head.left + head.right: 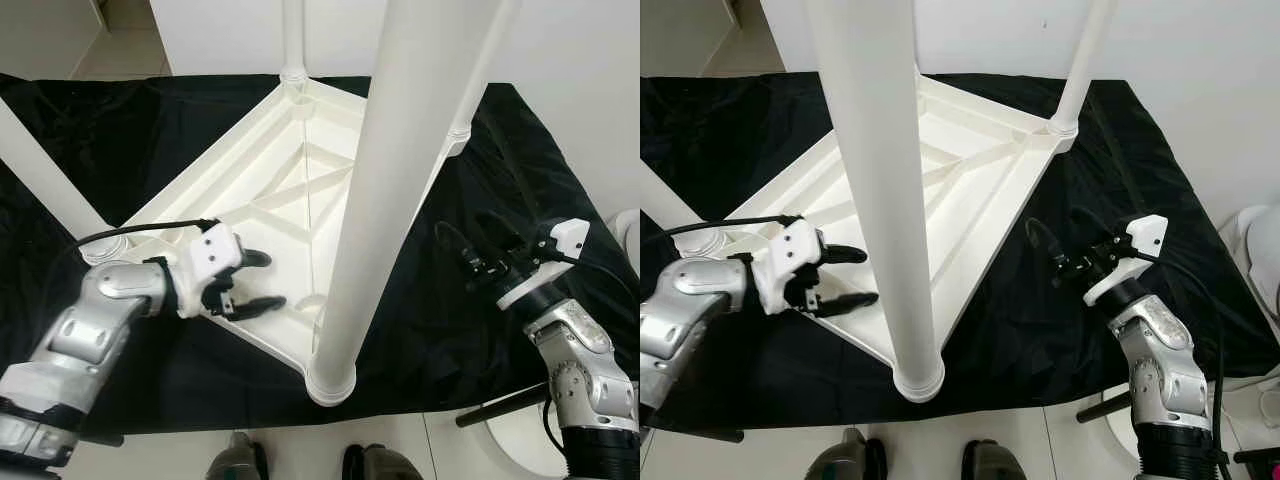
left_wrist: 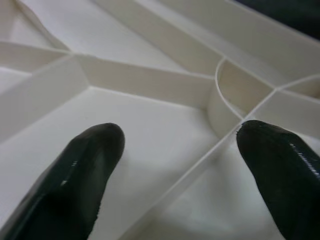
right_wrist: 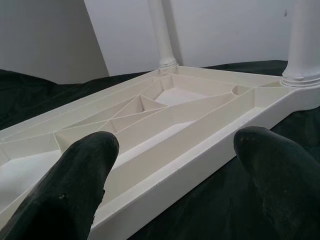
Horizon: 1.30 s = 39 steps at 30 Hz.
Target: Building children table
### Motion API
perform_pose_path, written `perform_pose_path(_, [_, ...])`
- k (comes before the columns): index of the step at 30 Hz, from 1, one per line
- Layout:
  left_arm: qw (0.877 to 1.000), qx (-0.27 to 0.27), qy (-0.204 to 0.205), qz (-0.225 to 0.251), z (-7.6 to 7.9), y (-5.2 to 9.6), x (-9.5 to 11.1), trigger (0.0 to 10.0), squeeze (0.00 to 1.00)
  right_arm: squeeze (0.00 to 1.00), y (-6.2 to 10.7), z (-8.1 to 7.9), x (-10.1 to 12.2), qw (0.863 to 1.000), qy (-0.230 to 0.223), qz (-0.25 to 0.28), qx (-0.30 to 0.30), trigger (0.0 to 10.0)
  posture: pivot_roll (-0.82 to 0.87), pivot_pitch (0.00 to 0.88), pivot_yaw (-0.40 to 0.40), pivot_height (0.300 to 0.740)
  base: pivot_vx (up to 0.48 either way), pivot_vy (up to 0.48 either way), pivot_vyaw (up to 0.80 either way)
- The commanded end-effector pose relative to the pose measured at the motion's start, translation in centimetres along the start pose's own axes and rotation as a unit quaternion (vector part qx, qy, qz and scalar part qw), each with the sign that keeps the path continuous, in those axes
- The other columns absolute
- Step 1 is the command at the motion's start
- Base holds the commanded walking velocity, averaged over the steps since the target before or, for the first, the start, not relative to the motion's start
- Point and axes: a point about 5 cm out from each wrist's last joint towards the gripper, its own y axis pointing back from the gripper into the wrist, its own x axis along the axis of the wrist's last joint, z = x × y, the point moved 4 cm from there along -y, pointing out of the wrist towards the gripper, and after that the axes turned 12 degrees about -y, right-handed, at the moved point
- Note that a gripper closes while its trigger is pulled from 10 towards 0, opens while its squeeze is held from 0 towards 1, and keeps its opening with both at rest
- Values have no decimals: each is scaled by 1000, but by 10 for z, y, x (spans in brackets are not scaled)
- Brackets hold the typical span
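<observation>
One white plastic children's table point(image 1: 300, 190), upside down on a black cloth point(image 1: 120, 130), ribbed underside up, four white legs point(image 1: 385, 200) fitted at corners. Left hand point(image 1: 258, 280) over the near ribs, fingers apart, grasping nothing. Right hand point(image 1: 1065, 255) over cloth beside table edge, released. No readable writing.

- The room is bright, with even and soft light.
- The black cloth point(image 1: 520, 190) shows small shine on its folds.
- The near white leg point(image 1: 390, 190) looks stretched.
- The left fingertips point(image 2: 85, 170) are blurred.
</observation>
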Motion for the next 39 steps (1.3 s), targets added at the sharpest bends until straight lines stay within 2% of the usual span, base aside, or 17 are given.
perform_pose_path(1, [1000,-23,-9,-8,5,0,-3,10000,533,0,2,0,-1,1000,1,-3,-4,10000,-74,117,18,740,0,0,0])
perform_pose_path(2, [999,-33,-9,-10,7,0,-4,10000,0,0,2,0,-1,1000,2,-4,-4,10000,-77,118,19,740,0,0,0])
perform_pose_path(6, [998,-62,-16,-19,15,-2,-9,10000,0,0,3,0,-1,1000,3,-4,-5,10000,-79,118,23,740,0,0,0])
perform_pose_path(12, [998,-58,-26,-29,13,-4,-12,10000,0,0,3,0,-1,1000,3,-4,-7,10000,-82,118,27,740,0,0,0])
perform_pose_path(17, [996,-36,-35,-80,1,-13,-29,10000,0,0,3,0,-1,1000,5,-3,-10,10000,-86,115,29,740,0,0,0])
perform_pose_path(21, [994,-34,-40,-93,-2,-14,-33,10000,0,0,2,0,-1,1000,7,-3,-11,10000,-86,113,29,740,0,0,0])
perform_pose_path(26, [993,-27,-39,-105,-17,-17,-31,10000,0,0,0,0,-1,1000,9,-2,-10,10000,-88,107,37,740,0,0,0])
perform_pose_path(27, [993,-28,-39,-105,-19,-17,-31,8902,0,0,0,0,-2,1000,9,-2,-10,10000,-89,107,39,740,0,0,0])
perform_pose_path(28, [993,-28,-40,-104,-20,-17,-30,6902,0,0,0,0,-2,1000,9,-2,-10,10000,-89,107,39,740,0,0,0])
perform_pose_path(29, [993,-28,-41,-104,-21,-17,-31,6902,0,0,0,-1,-2,1000,8,-2,-10,10000,-92,105,43,740,0,0,0])
perform_pose_path(30, [994,-27,-39,-103,-21,-17,-31,0,0,0,0,-1,-3,1000,9,-2,-11,10000,-93,105,44,740,0,0,0])
perform_pose_path(39, [994,-30,-37,-100,-23,-16,-33,0,0,0,2,0,-4,1000,10,-1,-17,10000,-96,99,48,740,0,0,0])
